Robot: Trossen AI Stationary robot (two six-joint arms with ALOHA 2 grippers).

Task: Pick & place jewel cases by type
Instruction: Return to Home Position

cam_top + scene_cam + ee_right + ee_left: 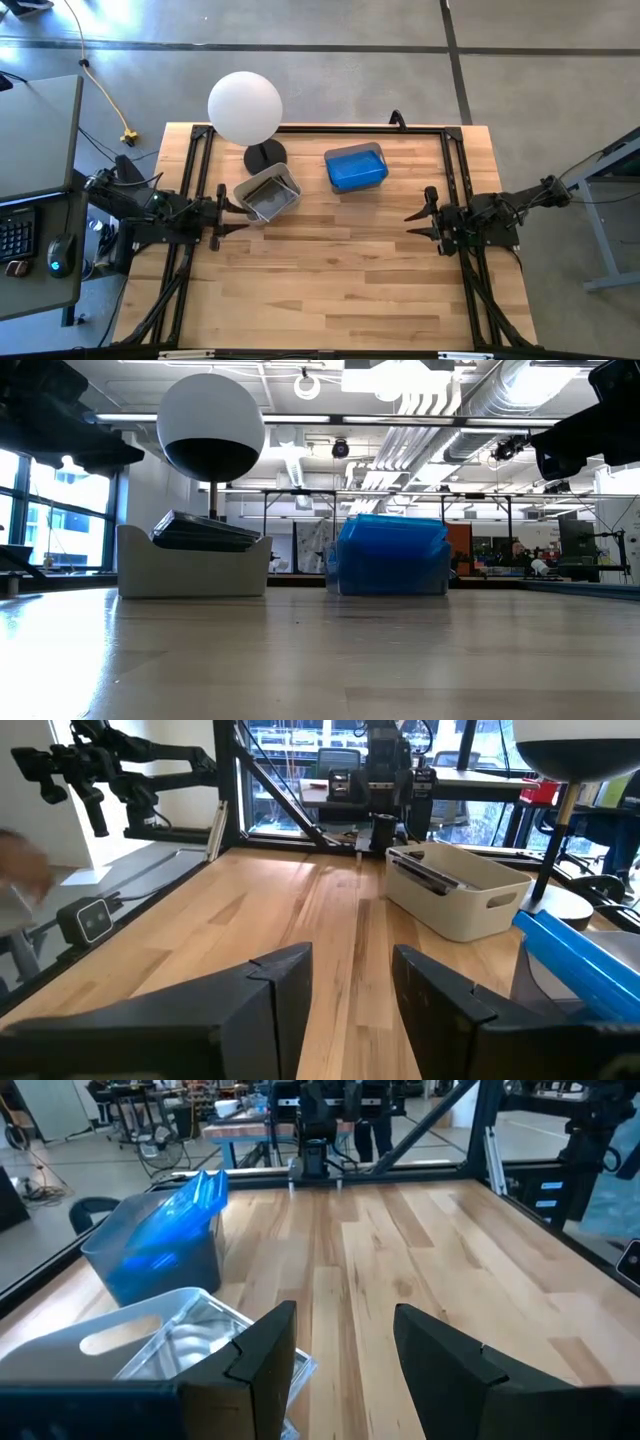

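Note:
The dark and shiny jewel cases lie stacked and tilted in the left grey tub, also shown as the dark cases in the low view. The blue jewel cases fill the right tub, seen as a blue stack low down. My left gripper hovers open at the table's left side beside the grey tub. My right gripper hovers open at the table's right side, apart from both tubs.
A white globe lamp on a dark round base stands behind the left tub. Black frame rails run along the far edge and both sides. Bare wooden tabletop stretches between the arms and toward the near edge.

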